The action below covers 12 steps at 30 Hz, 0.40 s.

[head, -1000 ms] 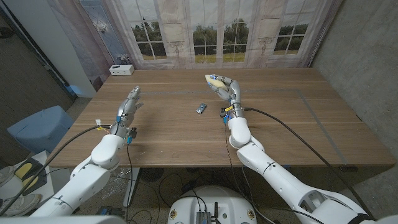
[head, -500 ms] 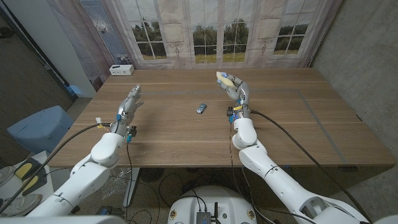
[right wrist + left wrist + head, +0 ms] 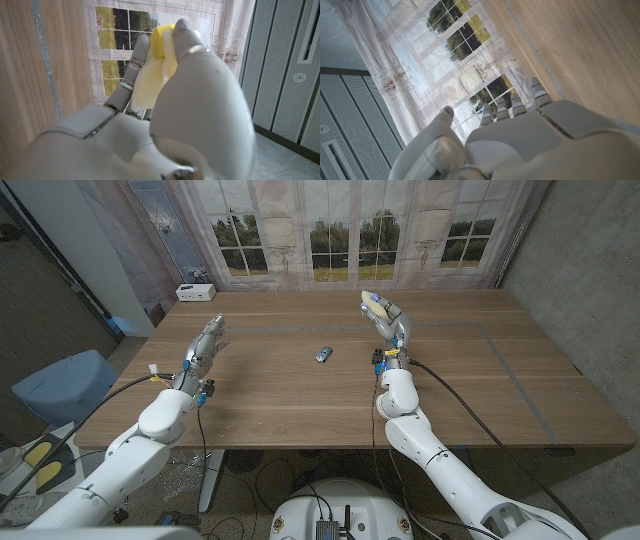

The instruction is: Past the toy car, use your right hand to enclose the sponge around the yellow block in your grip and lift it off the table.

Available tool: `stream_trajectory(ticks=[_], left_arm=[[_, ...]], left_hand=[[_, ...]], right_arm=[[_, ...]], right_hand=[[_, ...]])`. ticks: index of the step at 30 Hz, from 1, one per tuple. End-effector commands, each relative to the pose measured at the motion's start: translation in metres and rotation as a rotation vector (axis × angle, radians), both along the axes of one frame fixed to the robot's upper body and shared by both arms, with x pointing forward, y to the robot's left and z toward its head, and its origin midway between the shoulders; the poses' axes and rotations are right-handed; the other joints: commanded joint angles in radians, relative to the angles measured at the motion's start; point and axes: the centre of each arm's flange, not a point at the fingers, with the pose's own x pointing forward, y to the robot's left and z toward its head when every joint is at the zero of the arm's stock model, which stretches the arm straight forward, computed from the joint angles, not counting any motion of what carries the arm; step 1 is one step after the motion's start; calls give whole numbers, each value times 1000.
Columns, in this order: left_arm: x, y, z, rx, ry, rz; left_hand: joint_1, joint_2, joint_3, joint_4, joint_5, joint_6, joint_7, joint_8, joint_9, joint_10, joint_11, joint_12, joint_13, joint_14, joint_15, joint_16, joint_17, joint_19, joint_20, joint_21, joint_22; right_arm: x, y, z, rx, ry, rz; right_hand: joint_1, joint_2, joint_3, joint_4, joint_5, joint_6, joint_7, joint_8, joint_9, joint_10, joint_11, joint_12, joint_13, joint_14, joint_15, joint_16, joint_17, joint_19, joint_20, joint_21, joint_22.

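Two robot hands | right robot hand (image 3: 389,322) clasps sponge (image 3: 150,80), block (image 3: 159,41) | left robot hand (image 3: 203,345) spread | no legible writing

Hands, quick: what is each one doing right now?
Left hand: open, holding nothing, fingers stretched over the table.
Right hand: closed around the sponge and yellow block, raised off the table.

The left robot hand (image 3: 520,140) reaches, fingers apart, over the wooden table (image 3: 580,45).
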Motion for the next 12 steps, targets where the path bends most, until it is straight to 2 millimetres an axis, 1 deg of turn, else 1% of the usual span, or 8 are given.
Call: stream_trajectory(ticks=[1, 6, 12], left_arm=[[10, 14, 12, 33, 24, -39], [13, 17, 19, 53, 28, -39], [21, 7, 23, 54, 50, -48]], left_hand=[[5, 7, 0, -6, -5, 4, -7, 2, 2, 2, 5, -3, 4, 0, -1, -3, 2, 5, 3, -4, 4], [5, 7, 0, -6, -5, 3, -7, 2, 2, 0, 5, -4, 4, -1, -1, -3, 2, 5, 3, -5, 4], [5, 8, 1, -6, -5, 3, -6, 2, 2, 1, 5, -4, 4, -1, -1, -3, 2, 5, 3, -6, 4]], right_arm=[[1, -19, 8, 91, -19, -30], [3, -30, 10, 127, -33, -34], [12, -45, 10, 172, -42, -2]], right_hand=[[160, 174, 7, 0, 4, -8, 0, -3, 3, -6, 0, -1, 2, 83, -184, 0, 1, -5, -155, 7, 1], [161, 175, 9, 0, 5, -10, 0, -3, 3, -8, -1, -2, 3, 82, -183, -2, 1, -7, -155, 9, -2], [160, 174, 10, 0, 5, -11, 1, -3, 3, -10, 0, -3, 3, 81, -183, -3, 1, -10, -155, 12, -5]])
